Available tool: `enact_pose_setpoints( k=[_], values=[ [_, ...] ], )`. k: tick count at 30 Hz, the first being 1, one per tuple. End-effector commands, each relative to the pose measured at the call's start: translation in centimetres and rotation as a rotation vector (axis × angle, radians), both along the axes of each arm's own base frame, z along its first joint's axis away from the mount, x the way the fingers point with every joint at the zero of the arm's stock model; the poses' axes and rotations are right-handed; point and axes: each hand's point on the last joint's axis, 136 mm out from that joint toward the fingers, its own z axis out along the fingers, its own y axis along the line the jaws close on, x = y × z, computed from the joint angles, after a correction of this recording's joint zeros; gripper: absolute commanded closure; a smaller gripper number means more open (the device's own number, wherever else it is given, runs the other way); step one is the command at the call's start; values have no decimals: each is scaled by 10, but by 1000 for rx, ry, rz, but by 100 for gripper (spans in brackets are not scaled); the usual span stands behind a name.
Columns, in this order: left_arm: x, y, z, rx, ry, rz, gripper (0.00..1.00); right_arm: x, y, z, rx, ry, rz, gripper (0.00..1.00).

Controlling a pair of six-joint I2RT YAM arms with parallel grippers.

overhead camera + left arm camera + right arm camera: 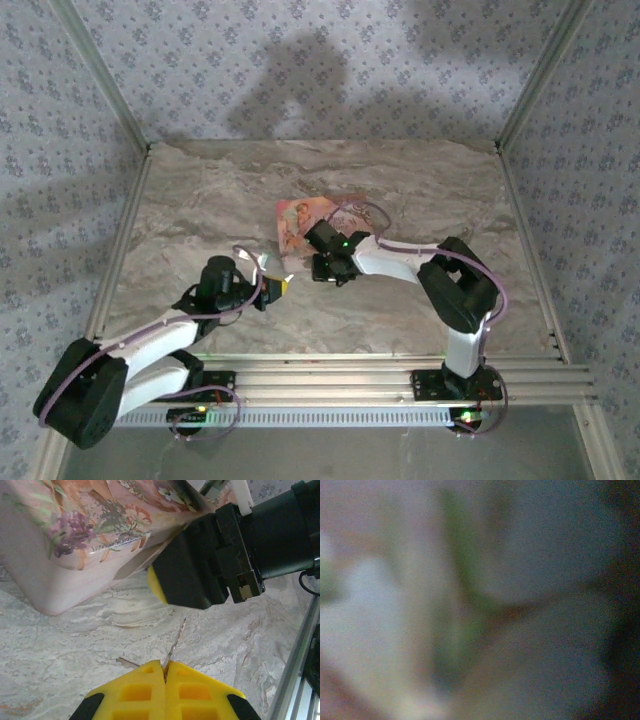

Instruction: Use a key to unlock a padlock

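Marbled grey-beige tabletop (400, 180) carries the work area, bounded by patterned walls on three sides and a metal rail at the near edge. Two white-and-black arms are mounted on that rail. The left arm (150, 345) reaches inward from the left. The right arm (400, 262) folds back toward the centre.

Flat pink box (300, 222) with printed floral pictures lies near the middle of the tabletop, and it is the largest loose item.

Right hand (330, 268) stands at the near edge of the pink box. Seen from the left wrist, it is a black body with a yellow pad at its tip, just below the box's corner. Whether it touches the box cannot be told. Whether its jaws are apart or together cannot be told, since the side-on view hides the gap and its own wrist view is blurred beyond use. Whether it holds the padlock cannot be told either.

Left hand (165, 666) sits near and to the left of the right hand, low over the tabletop. Its yellow fingers (135, 690) are pressed together, clamped on the key (173, 645).

That key is a thin metal blade projecting from between the fingertips and pointing toward the right hand's yellow pad, with a short gap between the two
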Motion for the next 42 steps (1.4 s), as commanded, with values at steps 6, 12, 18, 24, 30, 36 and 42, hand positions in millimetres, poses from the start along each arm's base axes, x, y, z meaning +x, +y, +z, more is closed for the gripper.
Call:
enact_pose_setpoints(
  k=[6, 12, 18, 24, 30, 36, 42],
  values=[
    [-7, 7, -5, 37, -5, 5, 100, 10, -18, 31, -92, -211, -85, 40],
    [-8, 7, -5, 38, -3, -3, 100, 13, -23, 29, -142, -243, -122, 42],
    [-10, 6, -5, 39, -1, -9, 100, 17, -23, 22, -164, -242, -142, 46],
    [-11, 7, -6, 42, -1, -12, 100, 21, -18, 14, -168, -237, -155, 50],
    [-13, 8, -7, 44, -1, -13, 100, 31, -4, 20, -148, -250, -157, 52],
    [-14, 9, -8, 46, -3, -11, 100, 35, 0, 16, -155, -245, -157, 60],
    [-15, 10, -9, 47, -1, -13, 100, 38, 0, 10, -167, -219, -164, 63]
  ],
)
